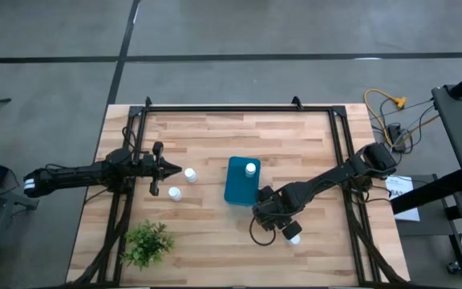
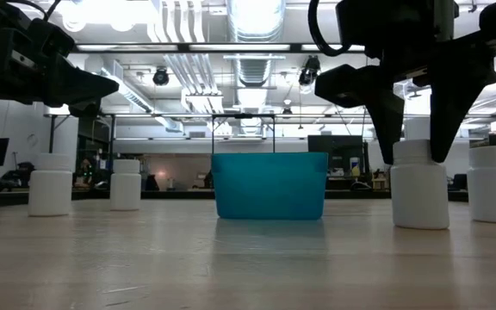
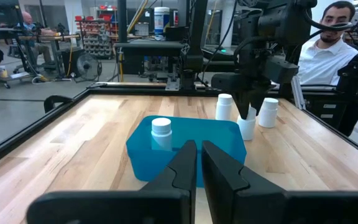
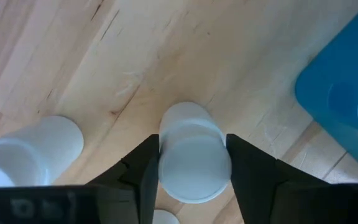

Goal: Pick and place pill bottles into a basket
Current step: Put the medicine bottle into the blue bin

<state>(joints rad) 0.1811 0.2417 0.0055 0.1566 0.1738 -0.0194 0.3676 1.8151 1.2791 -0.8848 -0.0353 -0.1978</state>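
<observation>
The teal-blue basket (image 1: 240, 186) stands mid-table with one white pill bottle (image 1: 251, 168) upright inside it. Two more pill bottles (image 1: 190, 173) (image 1: 175, 193) stand on their bases left of the basket. Beside them my left gripper (image 1: 175, 168) hovers level and shut, holding nothing. Right of the basket my right gripper (image 4: 194, 168) points down, shut on a pill bottle (image 4: 194, 158). Two other bottles (image 3: 224, 107) (image 3: 268, 112) stand close beside that one. My right gripper pinches the pill bottle's round cap (image 4: 166, 163) between its two fingers, one finger on each side. The fingers (image 2: 444, 129) come from above and point down. The bottle stands upright with its base (image 2: 418, 222) on the table.
A small green plant (image 1: 147, 243) sits near the front left corner. Black frame rails (image 1: 239, 108) run along the table's far and side edges. A person (image 3: 328, 43) sits beyond the table's right side. Bare wood lies in front of the basket.
</observation>
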